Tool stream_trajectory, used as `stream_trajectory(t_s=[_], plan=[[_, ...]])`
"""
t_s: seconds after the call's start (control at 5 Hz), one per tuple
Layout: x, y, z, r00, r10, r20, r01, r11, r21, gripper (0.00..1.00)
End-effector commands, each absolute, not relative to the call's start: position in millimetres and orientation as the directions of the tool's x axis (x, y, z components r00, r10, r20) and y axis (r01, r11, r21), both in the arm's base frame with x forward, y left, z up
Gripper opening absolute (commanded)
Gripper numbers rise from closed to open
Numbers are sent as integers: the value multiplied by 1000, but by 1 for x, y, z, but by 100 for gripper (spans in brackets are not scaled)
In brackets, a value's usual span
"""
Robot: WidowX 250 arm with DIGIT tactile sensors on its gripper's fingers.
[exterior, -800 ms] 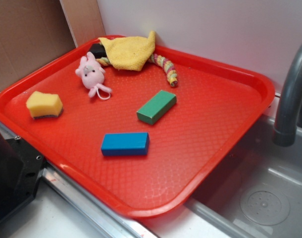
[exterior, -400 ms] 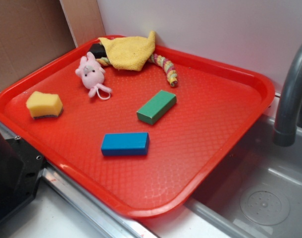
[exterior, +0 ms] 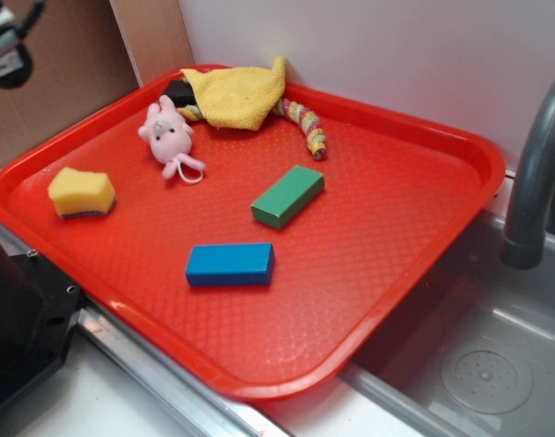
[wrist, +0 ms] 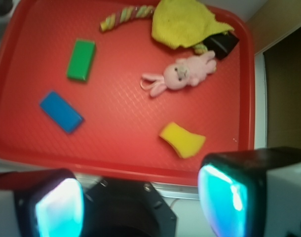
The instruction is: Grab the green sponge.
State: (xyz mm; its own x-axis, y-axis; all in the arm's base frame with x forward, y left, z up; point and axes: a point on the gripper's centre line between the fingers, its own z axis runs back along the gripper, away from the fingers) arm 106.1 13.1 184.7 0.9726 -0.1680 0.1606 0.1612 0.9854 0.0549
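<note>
**Tray contents, with arm newly in view**

Change from the earlier exterior pictures: part of the robot arm (exterior: 6,44) now shows at the top left corner, above and outside the red tray (exterior: 459,155); 0.4 s ago that corner held only the brown board. Every item on the tray lies where it lay before.

Landmark: the red tray, seen whole from above in the wrist view (wrist: 121,148).

- Green sponge (exterior: 82,193): yellow foam with a thin dark layer beneath, flat on the tray near its left rim, well apart from the other items and touched by nothing. In the wrist view (wrist: 183,139) it lies near the tray's near rim, just above the right finger.
- Gripper (wrist: 140,205): jaws spread wide, holding nothing; two fingers (wrist: 59,207) with glowing teal faces stand at the bottom of the wrist view, over the tray's near edge.
- Pink plush bunny (exterior: 171,137): near the tray's far left corner, between the sponge and the cloth.
- Yellow cloth (exterior: 238,94): crumpled in the tray's far corner, partly covering a dark object (exterior: 177,91).
- Striped rope toy (exterior: 305,125): curving out from under the cloth along the far rim.
- Green block (exterior: 287,195): near the tray's middle.
- Blue block (exterior: 230,264): nearer the front rim, just beside the green block, not touching.
- Grey faucet (exterior: 535,173): outside the tray's right rim, over the sink (exterior: 487,364).
</note>
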Motion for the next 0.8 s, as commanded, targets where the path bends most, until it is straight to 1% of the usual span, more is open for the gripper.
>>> stream_trajectory(t_s=[0.0,0.2,0.4,0.6], plan=[[156,36,120,924,-382,39,383,922,-55,100],[205,33,104,917,-398,-17,398,917,-14,100],[236,35,88,893,-450,9,449,893,37,100],[218,39,97,865,-488,115,481,873,81,100]])
